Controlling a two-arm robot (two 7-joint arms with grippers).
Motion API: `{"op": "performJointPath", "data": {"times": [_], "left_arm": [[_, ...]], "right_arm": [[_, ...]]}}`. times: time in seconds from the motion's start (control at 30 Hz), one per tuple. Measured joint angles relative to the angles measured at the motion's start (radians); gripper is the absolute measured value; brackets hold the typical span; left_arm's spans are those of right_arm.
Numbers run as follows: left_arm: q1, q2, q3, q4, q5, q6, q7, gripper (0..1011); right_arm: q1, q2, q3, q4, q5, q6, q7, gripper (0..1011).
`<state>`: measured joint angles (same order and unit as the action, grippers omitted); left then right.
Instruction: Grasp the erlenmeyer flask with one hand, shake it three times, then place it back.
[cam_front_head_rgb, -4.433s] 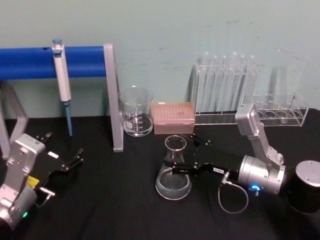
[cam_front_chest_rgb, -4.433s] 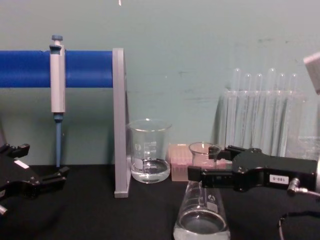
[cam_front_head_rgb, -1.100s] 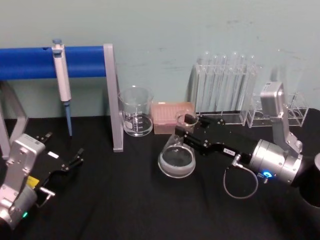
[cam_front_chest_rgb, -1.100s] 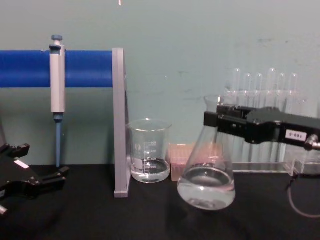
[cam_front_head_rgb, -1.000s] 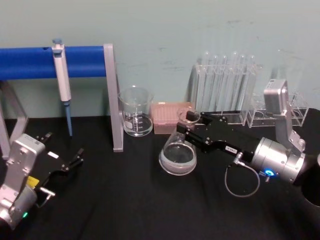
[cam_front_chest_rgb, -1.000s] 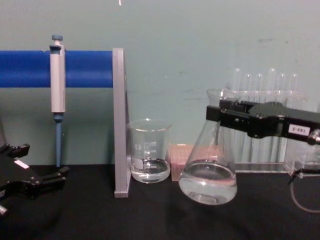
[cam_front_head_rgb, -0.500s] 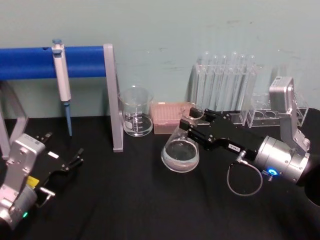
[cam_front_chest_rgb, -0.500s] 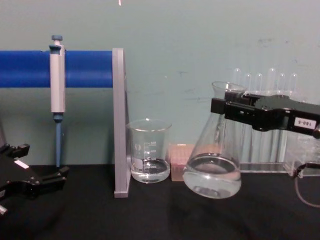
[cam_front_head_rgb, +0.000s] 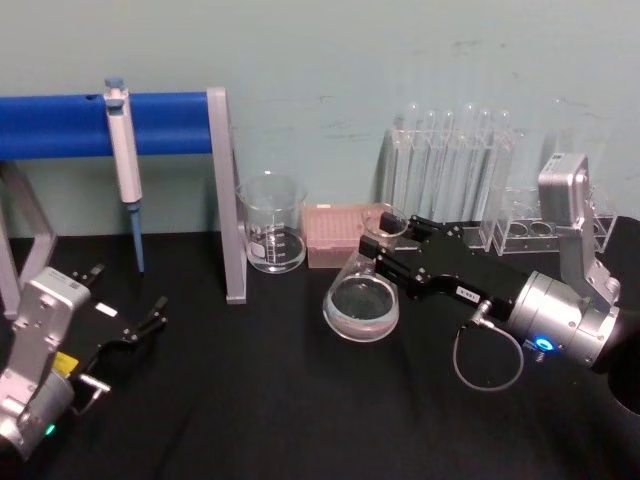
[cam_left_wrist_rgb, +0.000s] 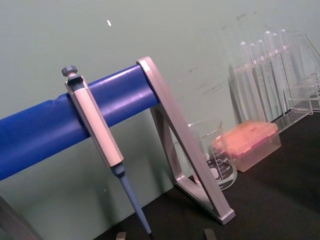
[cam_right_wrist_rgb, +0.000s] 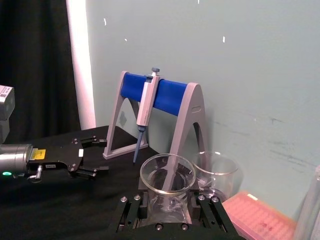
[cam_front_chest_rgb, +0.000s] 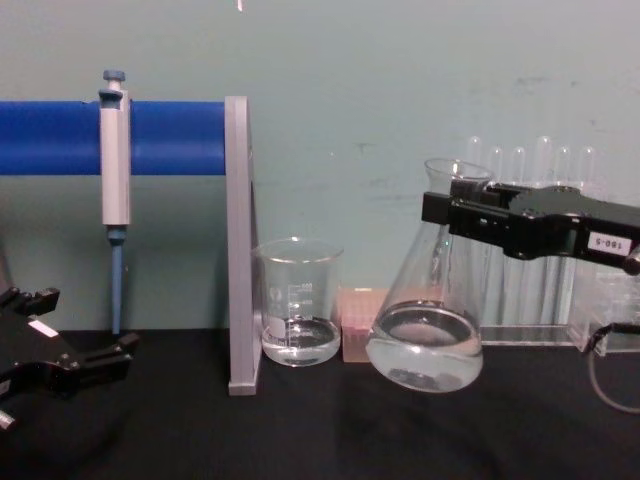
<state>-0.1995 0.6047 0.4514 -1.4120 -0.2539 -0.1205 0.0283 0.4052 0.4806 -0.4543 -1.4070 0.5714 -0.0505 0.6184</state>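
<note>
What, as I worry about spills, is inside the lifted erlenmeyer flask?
Clear liquid pools in the base of the tilted erlenmeyer flask, held aloft at its neck by the right gripper, which covers part of the neck. The left gripper rests open.

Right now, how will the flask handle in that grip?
The flask is bare glass held by its neck in the right gripper, so it may slip or swing. The liquid in its base probably sloshes. Likely brittle if knocked.

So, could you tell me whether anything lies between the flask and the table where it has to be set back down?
Nothing visible does. The right gripper holds the erlenmeyer flask by its neck, tilted, above bare black table. The beaker and pink box stand farther back, apart; the left gripper rests far left.
</note>
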Motion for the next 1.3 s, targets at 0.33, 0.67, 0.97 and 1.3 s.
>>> {"op": "performJointPath", "data": {"times": [0.33,0.67,0.97,1.3], "left_arm": [[0.0,0.0,0.0,0.0,0.0,0.0,0.0,1001],[0.0,0.0,0.0,0.0,0.0,0.0,0.0,1001],[0.0,0.0,0.0,0.0,0.0,0.0,0.0,1001],[0.0,0.0,0.0,0.0,0.0,0.0,0.0,1001]], "right_arm": [[-0.007,0.003,-0.004,-0.021,-0.002,-0.003,0.015,453],[-0.011,0.022,-0.034,-0.047,0.019,-0.019,0.093,453],[-0.01,0.038,-0.06,-0.06,0.04,-0.032,0.143,453],[-0.028,0.031,-0.048,-0.072,0.037,-0.052,0.07,453]]}}
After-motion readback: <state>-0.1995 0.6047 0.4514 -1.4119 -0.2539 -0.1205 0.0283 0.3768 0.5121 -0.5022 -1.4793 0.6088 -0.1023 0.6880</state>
